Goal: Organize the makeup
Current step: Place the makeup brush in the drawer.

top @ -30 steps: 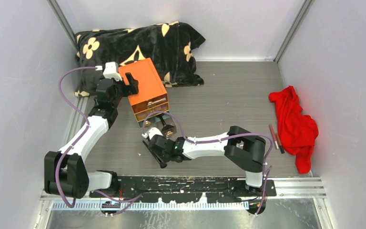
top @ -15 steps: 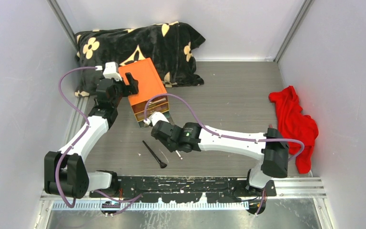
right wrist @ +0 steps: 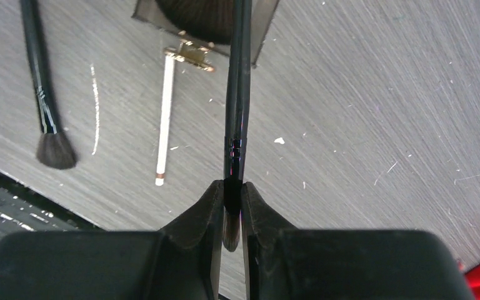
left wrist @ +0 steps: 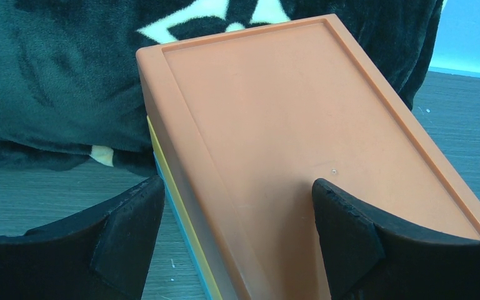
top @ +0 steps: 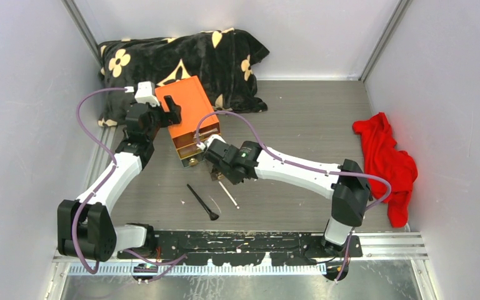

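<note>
My right gripper (right wrist: 232, 187) is shut on a thin black-handled brush (right wrist: 236, 94), pinched at its bristle end. Its handle points into a clear drawer (right wrist: 262, 28) that holds a fluffy brown brush head (right wrist: 194, 15). On the table beside it lie a white pencil (right wrist: 164, 119) and a second black brush (right wrist: 40, 94); the top view shows the same black brush (top: 201, 201) and white pencil (top: 228, 194). There my right gripper (top: 215, 167) is at the front of the orange box (top: 187, 112). My left gripper (left wrist: 237, 184) stands open astride the orange box's (left wrist: 287, 125) left edge.
A black blanket with pale flowers (top: 181, 59) lies bunched behind the box. A red cloth (top: 384, 159) sits by the right wall. Grey walls close the table in on three sides, and the arm bases line the near edge.
My right arm has swung from the near table up to the box's drawer, carrying the thin brush. The other black brush now lies uncovered. The left arm has not moved.
</note>
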{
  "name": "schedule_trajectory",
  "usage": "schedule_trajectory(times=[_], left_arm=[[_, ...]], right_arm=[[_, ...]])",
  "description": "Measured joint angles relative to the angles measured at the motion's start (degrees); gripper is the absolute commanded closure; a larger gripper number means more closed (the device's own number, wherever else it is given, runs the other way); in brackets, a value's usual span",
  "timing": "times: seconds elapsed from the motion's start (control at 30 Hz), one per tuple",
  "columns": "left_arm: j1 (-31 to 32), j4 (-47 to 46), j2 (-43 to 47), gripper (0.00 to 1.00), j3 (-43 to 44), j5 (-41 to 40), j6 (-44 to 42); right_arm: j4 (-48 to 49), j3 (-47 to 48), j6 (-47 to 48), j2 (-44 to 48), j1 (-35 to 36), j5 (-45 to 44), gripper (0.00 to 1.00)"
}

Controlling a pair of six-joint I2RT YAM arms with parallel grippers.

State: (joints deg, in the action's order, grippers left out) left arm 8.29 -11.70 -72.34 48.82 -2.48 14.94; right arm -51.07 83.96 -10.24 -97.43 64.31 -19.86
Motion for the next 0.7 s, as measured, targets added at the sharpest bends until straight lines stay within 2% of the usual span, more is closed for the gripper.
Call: schedule_trajectory(times=[0.23, 0.7], left_arm=[[0.0, 0.2, 0.1, 0.14, 0.0, 0.0, 0.0], [0.0, 1.3, 1.7, 0.14, -0.7, 0.0, -0.1]], right_arm=[[-0.4, 3.3, 3.6, -3.3, -3.3, 2.3, 0.8], [-0.1, 4.6, 5.9, -6.3, -3.4, 4.3, 0.78]])
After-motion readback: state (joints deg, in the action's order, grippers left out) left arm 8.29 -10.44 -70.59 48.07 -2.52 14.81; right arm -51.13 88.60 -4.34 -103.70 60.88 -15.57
